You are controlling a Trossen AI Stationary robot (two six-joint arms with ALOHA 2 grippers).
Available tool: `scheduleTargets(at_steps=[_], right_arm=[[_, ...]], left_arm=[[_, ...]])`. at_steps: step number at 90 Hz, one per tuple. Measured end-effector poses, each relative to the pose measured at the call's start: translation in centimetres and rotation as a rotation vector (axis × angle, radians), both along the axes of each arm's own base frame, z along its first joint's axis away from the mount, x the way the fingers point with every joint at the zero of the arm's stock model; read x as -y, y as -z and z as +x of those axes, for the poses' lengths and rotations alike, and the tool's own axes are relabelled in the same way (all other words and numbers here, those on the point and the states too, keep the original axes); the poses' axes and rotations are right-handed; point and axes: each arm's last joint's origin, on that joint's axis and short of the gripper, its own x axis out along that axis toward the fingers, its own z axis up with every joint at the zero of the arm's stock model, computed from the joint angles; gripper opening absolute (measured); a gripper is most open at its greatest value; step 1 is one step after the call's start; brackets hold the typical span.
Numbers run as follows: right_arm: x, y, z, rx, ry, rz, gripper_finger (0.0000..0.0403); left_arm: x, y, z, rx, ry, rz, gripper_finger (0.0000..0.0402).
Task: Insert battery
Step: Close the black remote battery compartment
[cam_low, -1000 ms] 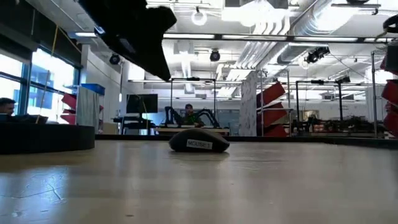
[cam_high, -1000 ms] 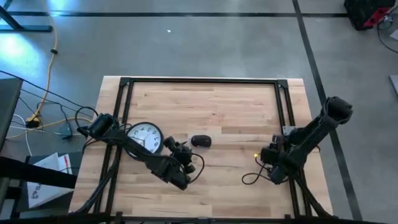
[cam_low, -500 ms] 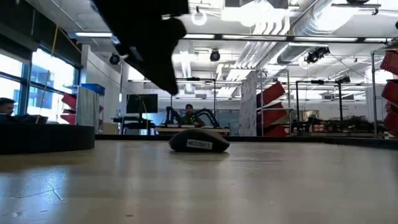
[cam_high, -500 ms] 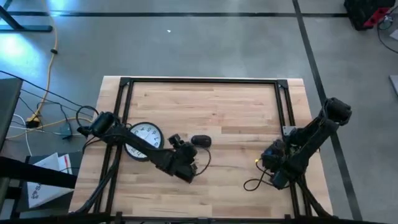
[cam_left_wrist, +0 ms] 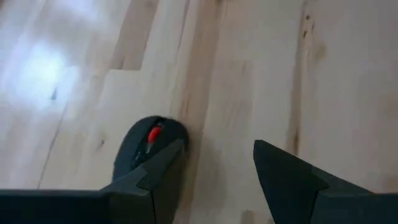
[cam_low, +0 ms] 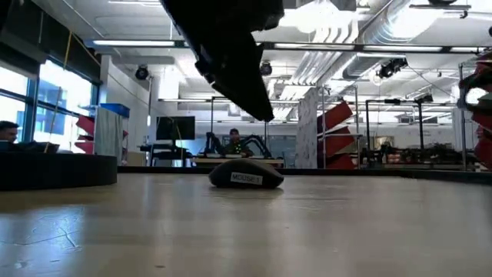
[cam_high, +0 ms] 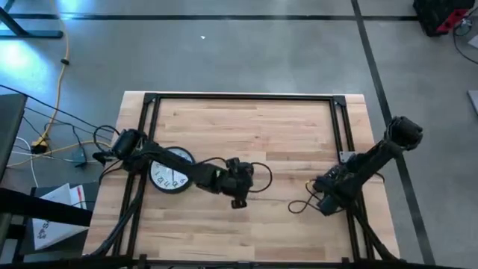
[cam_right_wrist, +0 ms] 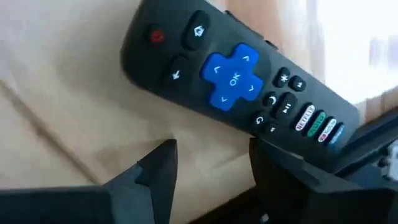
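Wooden desk (cam_high: 246, 127) from above: left gripper (cam_high: 238, 196) hangs over the middle, beside a clock (cam_high: 169, 170). Low down, the mouse (cam_low: 246, 177) sits mid-desk. Left wrist: fingers (cam_left_wrist: 155, 168) spread apart above the mouse (cam_left_wrist: 146, 146). Right wrist: open fingers (cam_right_wrist: 158, 165) near a remote (cam_right_wrist: 233, 81).

Left arm (cam_high: 179, 170): dark, slim jointed links; rounded black joint at the base end; thin black cable looping beside the wrist.
Right arm (cam_high: 370, 161): dark links, bulbous black joint at the outer end; small yellow light near the wrist; black cable curling out below.
Left gripper (cam_left_wrist: 214, 180): two matte dark, wedge-shaped fingers.
Right gripper (cam_right_wrist: 208, 171): same dark, angular fingers.
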Motion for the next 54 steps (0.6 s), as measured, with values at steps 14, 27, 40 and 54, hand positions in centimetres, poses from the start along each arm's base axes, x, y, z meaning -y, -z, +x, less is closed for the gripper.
scheduleTargets(at_steps=[14,27,40,54], right_arm=[[0.7,-0.4,2.0,0.097,-0.046,-0.019,0.0169],[1.0,-0.9,2.9,0.084,-0.029,0.014,0.0169],[1.4,-2.5,4.5,0.177,-0.037,-0.041,0.0169],[4.3,-4.0,7.3,0.261,-0.01,-0.157,0.0169]], left_arm=[[-1.3,0.5,-0.4,-0.089,-0.011,0.008,0.0177],[-2.1,1.0,-1.5,-0.117,-0.03,0.028,0.0177],[-3.4,0.7,-3.7,-0.087,-0.056,0.054,0.0177],[-6.0,0.1,-6.1,0.064,-0.099,0.043,0.0177]])
